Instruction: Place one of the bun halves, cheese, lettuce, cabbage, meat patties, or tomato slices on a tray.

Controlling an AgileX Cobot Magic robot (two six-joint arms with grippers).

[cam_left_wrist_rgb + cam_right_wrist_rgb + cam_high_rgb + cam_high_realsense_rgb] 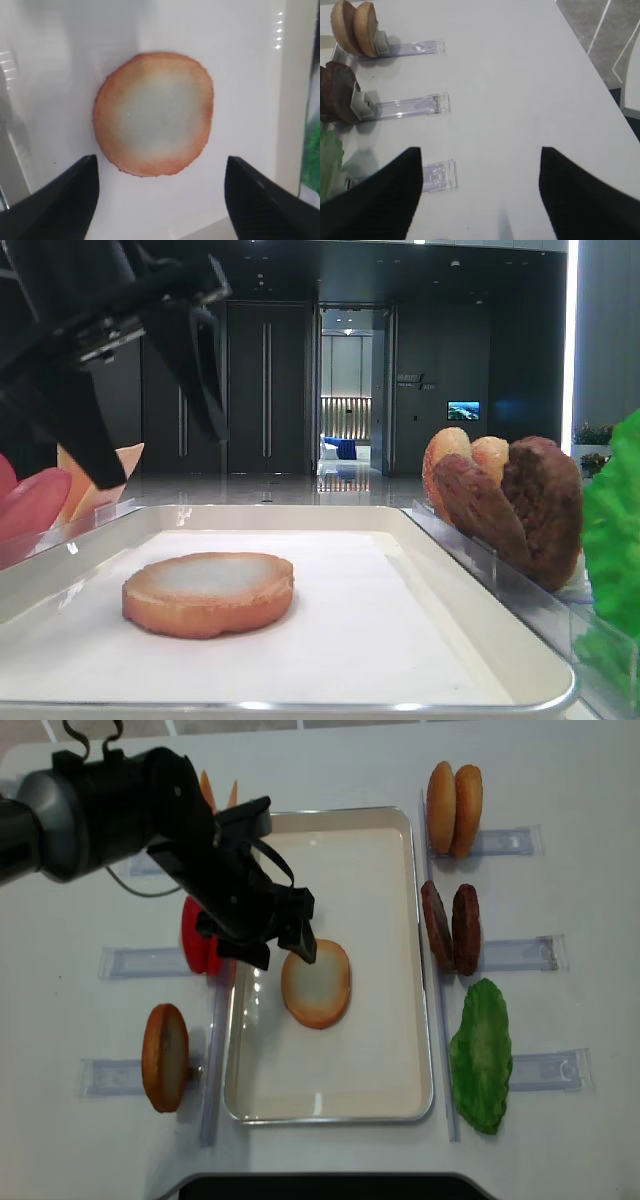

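A bun half (316, 984) lies flat, pale face up, on the white tray (372, 890), left of its middle. It is also in the high exterior view as the bun half (208, 592) and in the left wrist view as the bun half (152, 114). My left gripper (280, 955) hangs open just above it, its dark fingers (70, 195) apart on both sides and touching nothing. Over bare table to the right, my right gripper (480, 150) is open and empty; it does not show in the overhead view.
Clear holders (415, 105) flank the tray. On the right stand two bun halves (454, 808), two meat patties (449, 927) and lettuce (481, 1055). On the left are tomato slices (198, 935), cheese (208, 790) partly behind my arm, and another bun half (165, 1056).
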